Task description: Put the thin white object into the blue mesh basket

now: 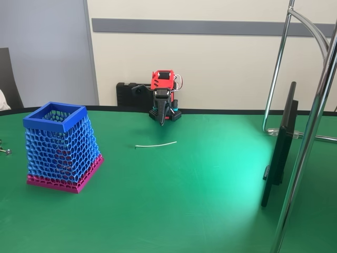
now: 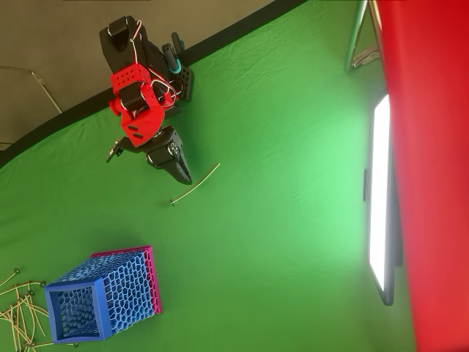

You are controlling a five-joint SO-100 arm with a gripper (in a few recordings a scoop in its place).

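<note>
Green tabletop (image 1: pixel 189 179): thin white object (image 1: pixel 156 144) flat, long axis crosswise just ahead of gripper (image 1: pixel 162 120), jaws look closed and empty, blue mesh basket (image 1: pixel 55 117) well apart at fixed-view left.

Arm (image 2: pixel 139 110): red printed shells over black servo blocks. Upper red housing (image 1: pixel 162 79) boxy, black insert on top; in overhead view perforated red bracket (image 2: pixel 130 77) with grid of small holes. Thin red and white cables (image 1: pixel 179 81) loop beside upper housing. Black base (image 1: pixel 131 95) blocky, small holes on front. Gripper (image 2: pixel 183 174): black, tapering to narrow pointed fingers (image 1: pixel 162 117). Small teal part near base (image 2: pixel 176 67).
</note>
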